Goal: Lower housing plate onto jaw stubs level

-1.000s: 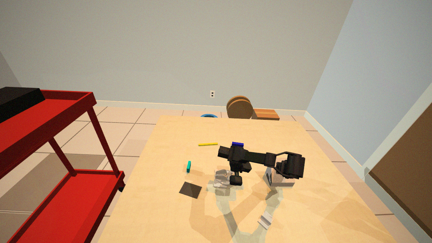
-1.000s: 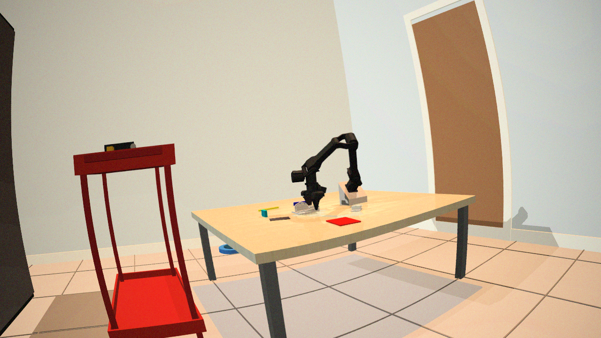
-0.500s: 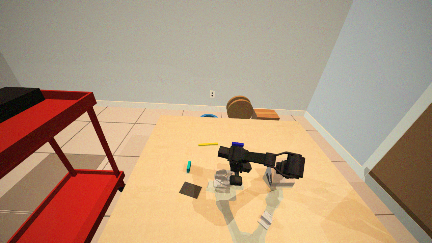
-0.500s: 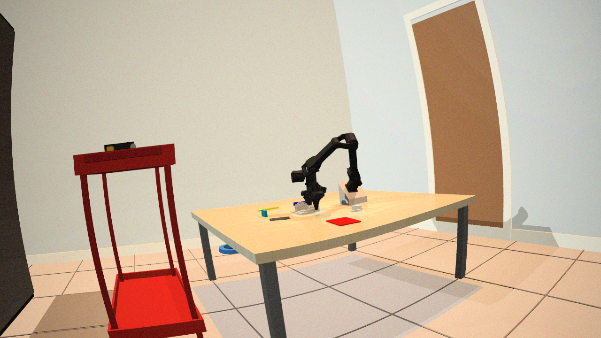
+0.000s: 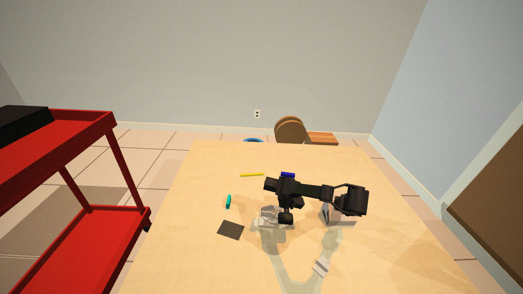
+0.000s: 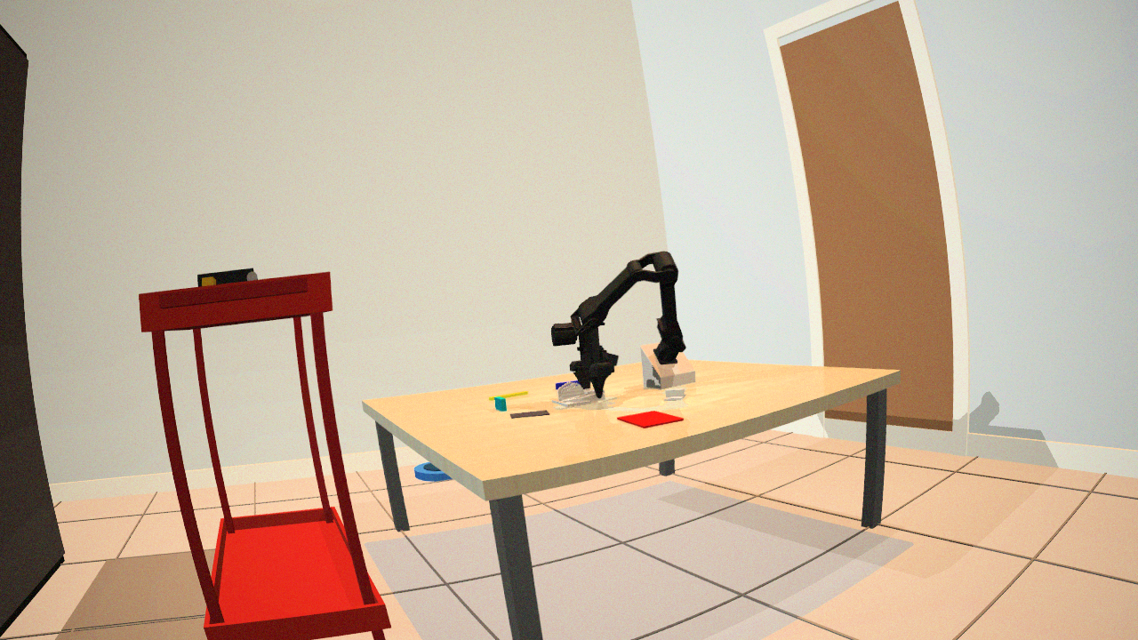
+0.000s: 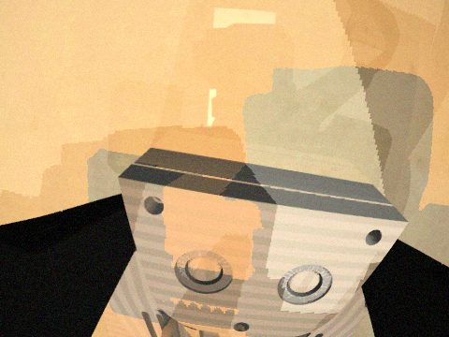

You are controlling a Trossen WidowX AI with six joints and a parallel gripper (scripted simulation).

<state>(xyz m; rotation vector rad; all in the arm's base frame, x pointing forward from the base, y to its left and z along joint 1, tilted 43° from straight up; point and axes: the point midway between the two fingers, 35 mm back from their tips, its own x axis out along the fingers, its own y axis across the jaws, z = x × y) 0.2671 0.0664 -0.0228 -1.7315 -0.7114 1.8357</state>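
The housing plate [image 7: 208, 225] is pale and ribbed, with two ringed holes and small corner holes. My gripper [image 7: 257, 223] [image 5: 289, 212] [image 6: 599, 389] is shut on it, one black finger at each side. The plate lies over a second flat part [image 7: 304, 175]; only a thin light slit shows between their dark edges, and they look almost parallel. The pale jaw assembly [image 5: 268, 215] [image 6: 570, 393] stands beside and under my fingers in the top and exterior views. The jaw stubs are mostly hidden under the plate; whether it touches them I cannot tell.
A pale ribbed block [image 5: 321, 266] [image 6: 675, 394] lies nearer the front. A dark square [image 5: 230, 230] [image 6: 529, 413], teal block [image 5: 228, 201] [image 6: 500, 404], yellow stick [image 5: 251, 174] [image 6: 508, 396] and blue block [image 5: 287, 174] lie around. A red square [image 6: 650, 419] lies near the table edge.
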